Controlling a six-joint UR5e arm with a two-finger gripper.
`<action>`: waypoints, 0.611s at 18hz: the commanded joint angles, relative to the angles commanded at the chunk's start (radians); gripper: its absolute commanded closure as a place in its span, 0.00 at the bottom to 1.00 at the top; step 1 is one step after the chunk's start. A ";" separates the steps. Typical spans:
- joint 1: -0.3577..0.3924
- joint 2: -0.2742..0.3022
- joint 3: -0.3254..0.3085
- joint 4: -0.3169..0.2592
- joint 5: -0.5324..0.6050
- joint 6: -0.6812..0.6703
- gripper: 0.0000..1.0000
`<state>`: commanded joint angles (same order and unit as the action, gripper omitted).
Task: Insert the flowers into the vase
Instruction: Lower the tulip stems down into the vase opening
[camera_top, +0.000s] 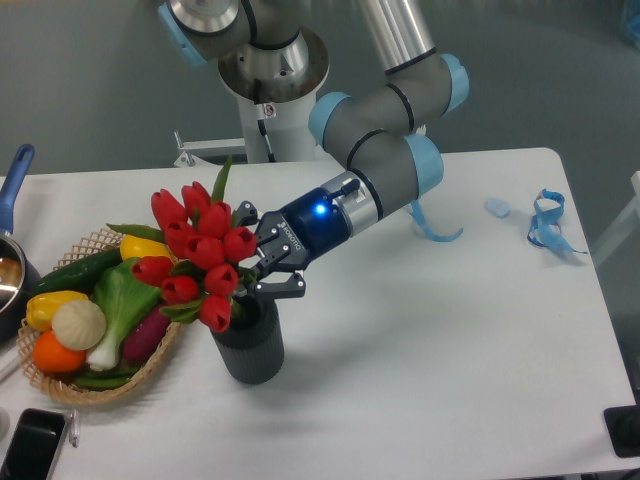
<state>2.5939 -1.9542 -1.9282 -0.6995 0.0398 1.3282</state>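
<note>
The flowers (200, 252) are seen leaning left over the mouth of the vase (249, 345), stems apparently inside. They are judged light, top-heavy and easily crushed; the stems should be held. The gripper (262, 265) appears closed around their stems. A wicker basket (60, 385) lies just left.
</note>
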 joint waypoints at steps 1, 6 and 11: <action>0.000 -0.015 -0.002 0.000 0.009 0.023 0.67; 0.000 -0.032 -0.028 0.000 0.037 0.089 0.66; 0.011 -0.038 -0.040 0.000 0.038 0.101 0.65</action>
<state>2.6046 -1.9926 -1.9681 -0.6995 0.0782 1.4297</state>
